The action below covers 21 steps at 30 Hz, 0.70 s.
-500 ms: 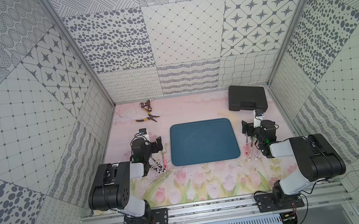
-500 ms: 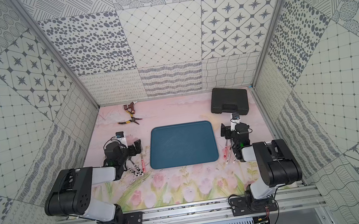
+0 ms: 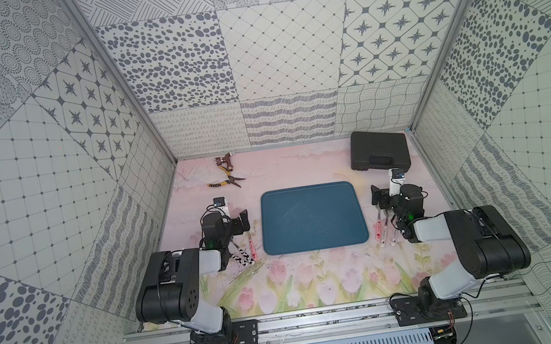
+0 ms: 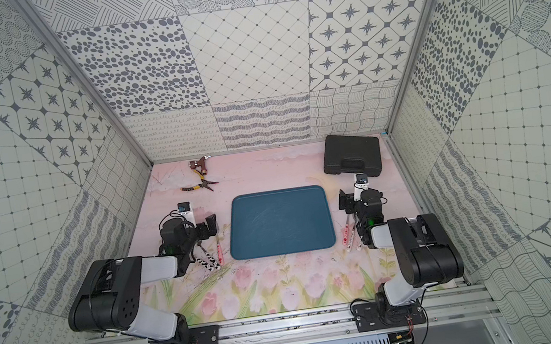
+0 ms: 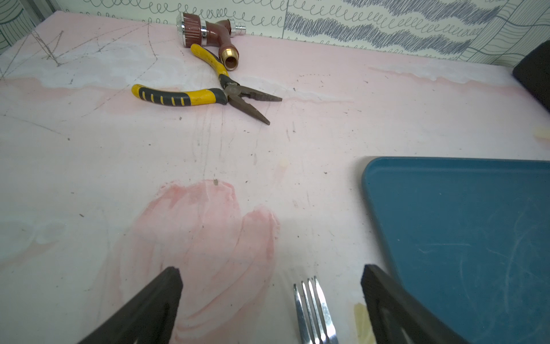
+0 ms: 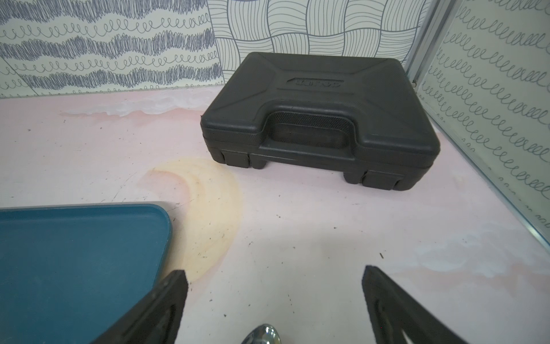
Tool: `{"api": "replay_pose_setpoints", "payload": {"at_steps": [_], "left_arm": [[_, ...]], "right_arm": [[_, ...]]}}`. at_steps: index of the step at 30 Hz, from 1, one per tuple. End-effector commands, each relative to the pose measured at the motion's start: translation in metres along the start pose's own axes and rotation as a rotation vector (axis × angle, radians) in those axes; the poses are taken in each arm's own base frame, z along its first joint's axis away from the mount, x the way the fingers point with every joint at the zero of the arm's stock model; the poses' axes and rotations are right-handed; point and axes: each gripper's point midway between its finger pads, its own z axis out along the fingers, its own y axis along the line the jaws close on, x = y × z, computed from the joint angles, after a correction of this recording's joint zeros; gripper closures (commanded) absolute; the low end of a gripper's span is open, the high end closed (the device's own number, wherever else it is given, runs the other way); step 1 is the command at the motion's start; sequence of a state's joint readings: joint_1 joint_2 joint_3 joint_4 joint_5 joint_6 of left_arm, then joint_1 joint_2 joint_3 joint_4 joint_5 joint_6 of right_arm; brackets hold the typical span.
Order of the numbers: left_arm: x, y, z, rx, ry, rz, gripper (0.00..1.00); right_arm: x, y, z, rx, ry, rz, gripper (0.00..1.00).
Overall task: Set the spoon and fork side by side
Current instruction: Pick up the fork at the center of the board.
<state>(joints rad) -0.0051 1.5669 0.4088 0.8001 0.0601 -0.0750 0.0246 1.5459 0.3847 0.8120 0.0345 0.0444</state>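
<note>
- While the blue tray [image 3: 310, 219] lies flat at the centre of both top views, the two arms reach up from the lower edge of the frame, one on each side of it.
- The left gripper [image 5: 272, 272] stands left of centre, near the tray's left rim. Its jaws are spread wide and grip nothing.
- In the left wrist view the fork [image 5: 314, 309] lies on the pink table [image 5: 208, 178] between the fingers [image 5: 166, 292]. Its tines point away from the camera, and it is nearer the finger on the tray's side but touches neither.
- In a top view a pink handle [image 3: 253, 253] and a black-and-white spotted handle [image 3: 240, 256] lie side by side under that arm, left of the tray's lower left corner. I cannot tell which one belongs to the fork.
- The right gripper [image 6: 275, 274] stands right of centre, near the tray's right rim, with its jaws also wide apart and empty.
- In the right wrist view only the bowl tip of the spoon [image 6: 263, 335] shows, on the table between the fingers and touching neither.
- In a top view two pale handles with pink marks [image 3: 380, 229] lie close together, right of the tray's lower right corner.
- In the upper left of the table lie yellow-handled pliers [image 3: 226, 182] and a brown hose nozzle [image 3: 225, 161].
- A closed black case [image 3: 378, 149] sits in the upper right.
</note>
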Motion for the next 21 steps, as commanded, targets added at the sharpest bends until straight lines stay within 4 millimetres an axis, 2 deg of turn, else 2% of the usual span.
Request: {"api": "replay_pose_setpoints", "payload": {"at_steps": [1, 12, 14, 16, 19, 21], "left_arm": [[-0.010, -0.004, 0.001, 0.018, -0.035, 0.029, 0.01], [-0.011, 0.001, 0.001, -0.007, -0.033, 0.020, 0.01], [-0.020, 0.003, -0.001, -0.029, -0.028, 0.019, 0.01], [-0.038, 0.012, -0.008, -0.106, 0.010, -0.008, 0.01], [-0.084, 0.018, -0.029, -0.198, 0.032, -0.041, 0.01], [-0.117, 0.022, -0.050, -0.263, 0.060, -0.137, 0.01]], "right_arm": [[-0.016, 0.002, 0.003, -0.005, -0.047, -0.003, 0.03], [-0.016, 0.002, 0.003, -0.003, -0.047, -0.006, 0.03], [-0.028, -0.007, 0.002, 0.093, -0.064, -0.003, 0.03], [-0.047, -0.012, -0.002, 0.191, -0.022, -0.027, 0.03], [-0.085, -0.014, -0.010, 0.289, 0.041, 0.026, 0.03], [-0.096, -0.008, -0.014, 0.267, 0.129, 0.074, 0.03]]}}
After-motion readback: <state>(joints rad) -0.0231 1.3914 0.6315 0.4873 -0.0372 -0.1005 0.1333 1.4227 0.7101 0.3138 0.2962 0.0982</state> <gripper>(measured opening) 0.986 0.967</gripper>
